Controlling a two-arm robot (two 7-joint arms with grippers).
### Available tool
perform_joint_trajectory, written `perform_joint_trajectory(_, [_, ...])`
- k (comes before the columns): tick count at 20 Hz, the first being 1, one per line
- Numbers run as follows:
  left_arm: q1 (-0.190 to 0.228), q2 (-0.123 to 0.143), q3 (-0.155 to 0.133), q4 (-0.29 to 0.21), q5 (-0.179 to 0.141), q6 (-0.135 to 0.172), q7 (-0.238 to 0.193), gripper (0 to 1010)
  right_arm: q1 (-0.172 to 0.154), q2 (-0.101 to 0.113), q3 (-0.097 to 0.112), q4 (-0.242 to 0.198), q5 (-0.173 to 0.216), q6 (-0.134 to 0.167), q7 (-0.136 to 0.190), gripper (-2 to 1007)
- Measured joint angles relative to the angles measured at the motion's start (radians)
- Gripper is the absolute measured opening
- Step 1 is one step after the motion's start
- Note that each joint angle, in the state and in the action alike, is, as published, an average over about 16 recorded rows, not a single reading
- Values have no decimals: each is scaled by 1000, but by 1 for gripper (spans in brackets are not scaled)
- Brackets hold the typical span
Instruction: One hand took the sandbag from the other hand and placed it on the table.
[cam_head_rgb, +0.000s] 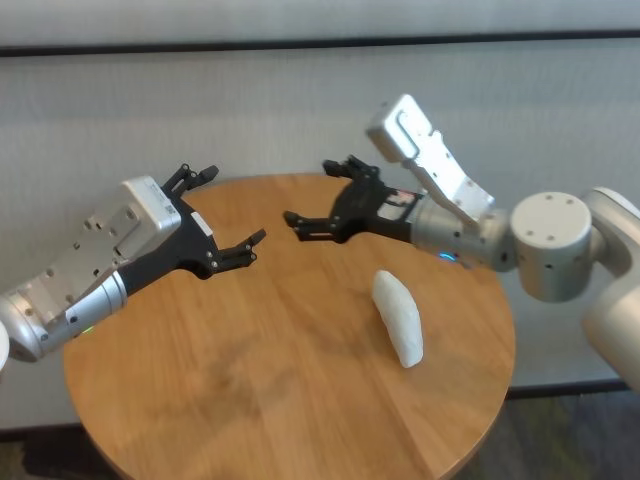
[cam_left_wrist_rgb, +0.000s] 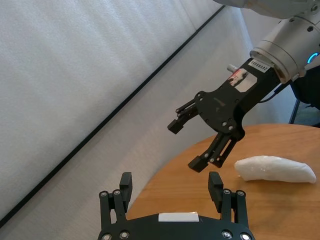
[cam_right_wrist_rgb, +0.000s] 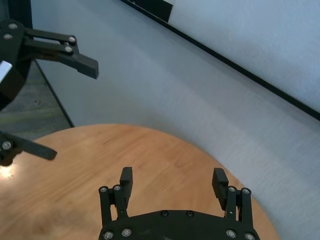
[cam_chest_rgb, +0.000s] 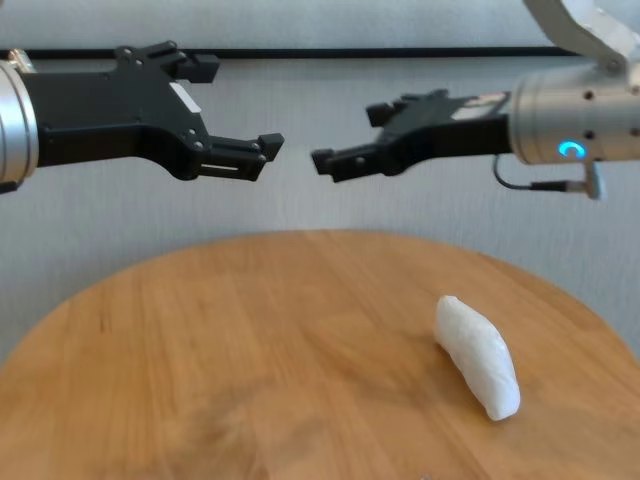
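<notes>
Sandbag (cam_head_rgb: 398, 318) flat on tabletop (cam_head_rgb: 250, 400), right half, below and nearer than right gripper (cam_head_rgb: 322, 197), apart from it. Right gripper above tabletop, spread wide, empty, touching nothing. Left gripper (cam_head_rgb: 228, 214) opposite, tips facing, also wide open and empty, well apart from sandbag

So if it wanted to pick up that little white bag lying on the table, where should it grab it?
Probably across the thick middle of the sandbag, coming straight down from above. It lies flat on the table, long and narrow, so fingers closing across its short width should fit. The tapered ends look likelier to slip. The right gripper, open and empty, is nearest.
</notes>
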Motion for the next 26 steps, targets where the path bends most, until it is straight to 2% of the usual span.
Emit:
perform_joint_trajectory(5, [0, 0, 0, 0, 0, 0, 0, 1001, 24, -32, -11, 20, -39, -12, -7, 1002])
perform_joint_trajectory(10, [0, 0, 0, 0, 0, 0, 0, 1001, 35, -51, -14, 35, -67, -19, -15, 1002])
perform_joint_trajectory(22, [0, 0, 0, 0, 0, 0, 0, 1001, 8, -56, 5, 17, -134, -60, -75, 1003])
perform_joint_trajectory(26, [0, 0, 0, 0, 0, 0, 0, 1001, -2, -57, 12, 7, -152, -75, -85, 1003])
